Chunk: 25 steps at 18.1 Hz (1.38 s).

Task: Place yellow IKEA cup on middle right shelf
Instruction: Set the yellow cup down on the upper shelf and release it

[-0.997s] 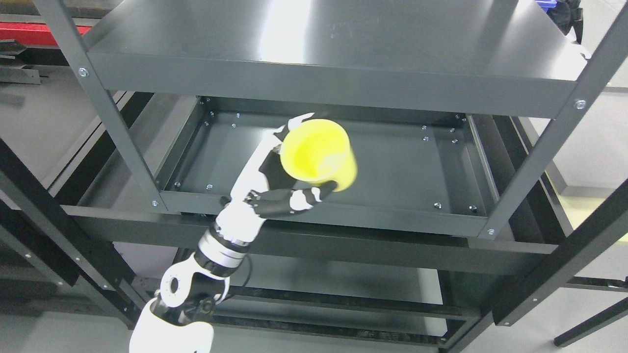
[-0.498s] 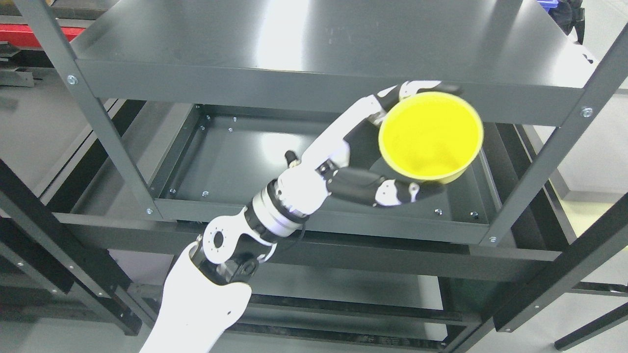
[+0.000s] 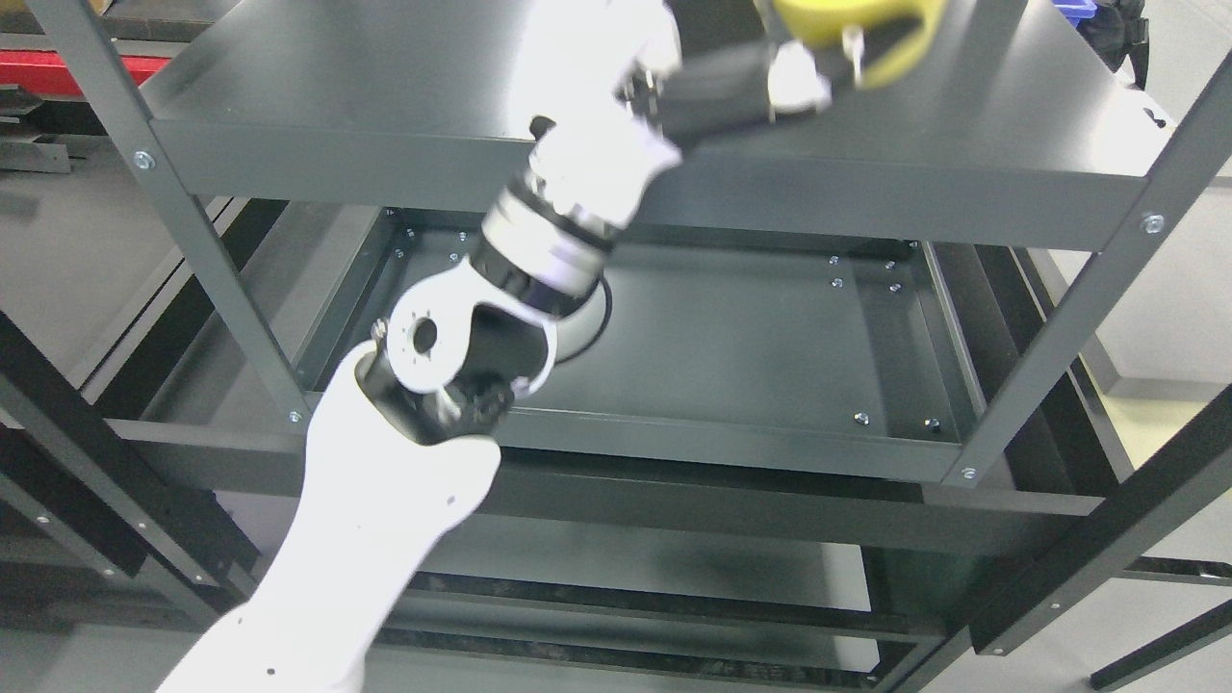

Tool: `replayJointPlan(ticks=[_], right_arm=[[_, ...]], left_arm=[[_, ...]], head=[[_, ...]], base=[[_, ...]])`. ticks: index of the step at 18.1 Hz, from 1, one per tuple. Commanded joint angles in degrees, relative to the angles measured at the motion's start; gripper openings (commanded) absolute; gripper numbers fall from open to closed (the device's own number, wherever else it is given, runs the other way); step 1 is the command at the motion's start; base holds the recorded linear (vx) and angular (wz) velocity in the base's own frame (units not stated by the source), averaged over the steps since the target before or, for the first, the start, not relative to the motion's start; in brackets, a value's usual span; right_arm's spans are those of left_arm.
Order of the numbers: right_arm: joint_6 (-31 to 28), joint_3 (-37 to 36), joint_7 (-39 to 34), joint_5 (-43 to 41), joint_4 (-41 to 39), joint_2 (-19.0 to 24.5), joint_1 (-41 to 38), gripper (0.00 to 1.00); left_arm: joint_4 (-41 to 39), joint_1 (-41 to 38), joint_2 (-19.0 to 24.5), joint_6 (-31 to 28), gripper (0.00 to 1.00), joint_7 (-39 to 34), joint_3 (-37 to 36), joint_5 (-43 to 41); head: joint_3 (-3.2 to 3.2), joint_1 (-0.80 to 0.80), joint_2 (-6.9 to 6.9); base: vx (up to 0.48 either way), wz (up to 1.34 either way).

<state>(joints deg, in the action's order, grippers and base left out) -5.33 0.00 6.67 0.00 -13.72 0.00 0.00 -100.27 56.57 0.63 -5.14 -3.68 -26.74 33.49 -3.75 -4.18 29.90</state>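
Left hand at top edge, fingers clamped around smooth yellow cup, mostly cropped, above glossy dark metal shelf.

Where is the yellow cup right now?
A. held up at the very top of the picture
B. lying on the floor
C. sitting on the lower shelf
A: the yellow cup is gripped by the left hand at the picture's top edge, in front of the upper shelf.

The left arm has a glossy white shell, black joints, a silver-ringed wrist and a black-and-white hand.
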Motion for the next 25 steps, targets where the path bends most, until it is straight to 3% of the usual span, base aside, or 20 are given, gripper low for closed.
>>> replayJointPlan(ticks=[1,4,8,14,17,20,25], right_arm=[[-0.03,0.97,0.01,-1.41,0.00,-1.00,-0.79,0.99],[-0.03,0.97,0.01,-1.41,0.00,-1.00,-0.79,0.99],[-0.03,0.97,0.01,-1.41,0.00,-1.00,-0.79,0.99],[-0.03,0.97,0.01,-1.41,0.00,-1.00,-0.79,0.99],[-0.03,0.97,0.01,-1.41,0.00,-1.00,-0.79,0.99],[-0.03,0.97,0.01,-1.41,0.00,-1.00,-0.79,0.99],[-0.03,0.97,0.01,-1.41,0.00,-1.00,-0.79,0.99]], left_arm=[[5.77,11.80,0.37,-12.14,0.02,-9.15,4.59,0.09],[10.86,12.69,0.37,-19.45,0.02,-12.05,5.38,-0.09],[13.34,11.12,0.37,-24.91,0.04,-12.58,6.53,-0.18],[16.59,8.04,0.37,-26.41,0.11,-12.32,6.79,0.18],[16.95,7.59,0.37,-27.11,0.31,-11.88,6.79,-0.09],[16.95,7.68,0.37,-29.66,0.62,-9.86,6.79,-0.35],[16.60,8.03,0.37,-29.84,0.78,-9.33,7.76,-0.53]], head=[[0.00,0.00,0.00],[0.00,0.00,0.00],[0.00,0.00,-0.01],[0.00,0.00,-0.01],[0.00,0.00,-0.01],[0.00,0.00,-0.01],[0.00,0.00,-0.01]], base=[[0.000,0.00],[0.000,0.00],[0.000,0.00],[0.000,0.00],[0.000,0.00],[0.000,0.00],[0.000,0.00]])
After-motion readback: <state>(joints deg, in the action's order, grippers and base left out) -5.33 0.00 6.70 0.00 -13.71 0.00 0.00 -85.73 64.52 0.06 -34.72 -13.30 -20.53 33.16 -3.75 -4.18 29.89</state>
